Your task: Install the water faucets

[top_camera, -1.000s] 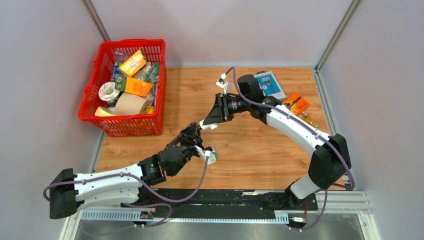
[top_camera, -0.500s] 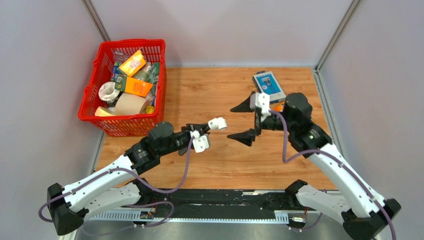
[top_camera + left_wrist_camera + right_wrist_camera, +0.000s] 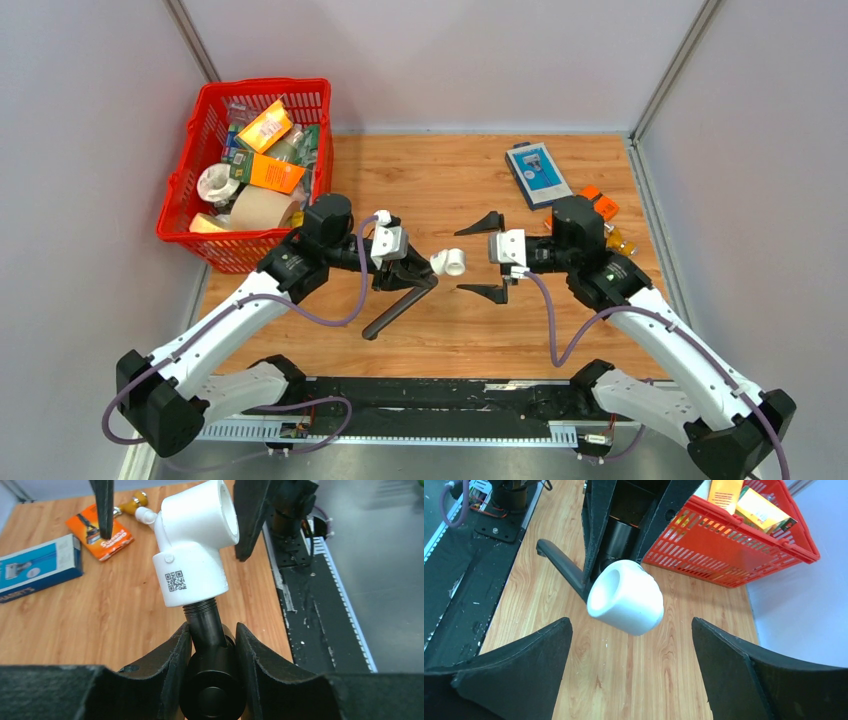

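My left gripper (image 3: 410, 268) is shut on the dark grey-black faucet body (image 3: 212, 680), held above the middle of the table. The faucet's long rod (image 3: 392, 312) slants down toward the near edge. A white elbow fitting (image 3: 448, 262) sits on the faucet's threaded end, with its open mouth turned toward the near edge. My right gripper (image 3: 483, 257) stands open just right of the elbow, a finger on either side of the fitting and apart from it. The right wrist view shows the elbow (image 3: 626, 597) ahead of the wide-spread fingers (image 3: 524, 670).
A red basket (image 3: 250, 255) full of packets and tape rolls stands at the back left. At the back right lie a blue box (image 3: 538, 172), an orange packet (image 3: 598, 205) and a small amber bottle (image 3: 620, 242). Black rails run along the near edge.
My right gripper opened off the white elbow and drew back to the right. The left arm swung the faucet toward the centre, its rod now pointing at the near edge.
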You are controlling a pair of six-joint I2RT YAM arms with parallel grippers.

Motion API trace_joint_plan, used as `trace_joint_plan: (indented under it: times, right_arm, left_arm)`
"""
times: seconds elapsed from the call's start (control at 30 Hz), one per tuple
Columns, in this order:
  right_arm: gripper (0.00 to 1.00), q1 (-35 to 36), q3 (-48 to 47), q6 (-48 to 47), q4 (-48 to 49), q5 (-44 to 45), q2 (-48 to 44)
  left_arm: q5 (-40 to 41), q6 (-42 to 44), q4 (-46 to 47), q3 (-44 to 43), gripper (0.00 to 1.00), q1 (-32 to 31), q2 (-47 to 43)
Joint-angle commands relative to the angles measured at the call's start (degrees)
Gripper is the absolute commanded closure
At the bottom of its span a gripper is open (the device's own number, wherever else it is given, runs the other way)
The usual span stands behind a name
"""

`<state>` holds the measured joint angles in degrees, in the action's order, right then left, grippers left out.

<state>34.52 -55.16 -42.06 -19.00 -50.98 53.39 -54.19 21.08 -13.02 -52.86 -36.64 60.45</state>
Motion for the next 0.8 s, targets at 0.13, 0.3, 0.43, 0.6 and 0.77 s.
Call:
trace_joint_plan:
  times: [0.13,0.3,0.43,0.6,0.77]
  right_arm:
    - [0.08,3.88,-2.67,-8.03,-0.24,-2.02,4.70]
    - [0.12,4.85,-3.99,-7.86,-0.33,-4.12,6.82]
    - [0.18,4.94,-5.48,-7.33,-1.29,-5.62,7.96]
    - [0.31,4.94,-8.30,-6.81,-5.51,-6.94,10.33]
    - [0.49,4.94,-11.90,-0.05,-8.59,-7.38,14.81]
  left_arm:
    - [-9.09,-1.22,0.36,-4.18,1.00,0.34,0.90]
    - [-9.18,-0.78,-0.52,-4.71,1.00,0.34,1.61]
    - [-8.39,-0.08,-1.84,-4.97,1.00,0.34,1.87]
    - [-6.63,0.89,-2.80,-5.06,1.00,0.34,1.61]
    - [-2.42,2.21,-3.24,-4.62,1.00,0.34,0.47]
